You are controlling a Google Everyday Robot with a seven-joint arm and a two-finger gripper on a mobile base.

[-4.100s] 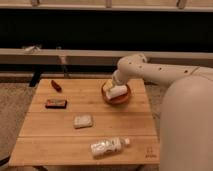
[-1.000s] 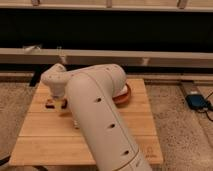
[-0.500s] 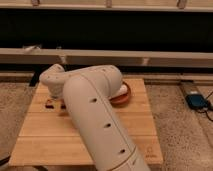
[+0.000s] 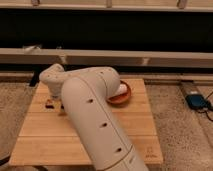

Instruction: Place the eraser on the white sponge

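My white arm (image 4: 95, 120) fills the middle of the camera view and reaches to the left part of the wooden table (image 4: 35, 135). The gripper (image 4: 53, 102) hangs below the wrist, low over the table's left side. A small dark object (image 4: 48, 104), seemingly the eraser, shows right at the gripper's left edge. I cannot tell whether the gripper touches it, but it is open and does not hold it. The white sponge is hidden behind my arm.
A brown bowl (image 4: 123, 95) with something pale in it sits at the table's back, right of my arm. A blue device (image 4: 197, 101) with a cable lies on the floor at the right. A long rail runs behind the table.
Since four seconds ago my arm has swung from the bowl to the left side of the table, now covering the sponge and the bottle. Over the last second it has barely moved.
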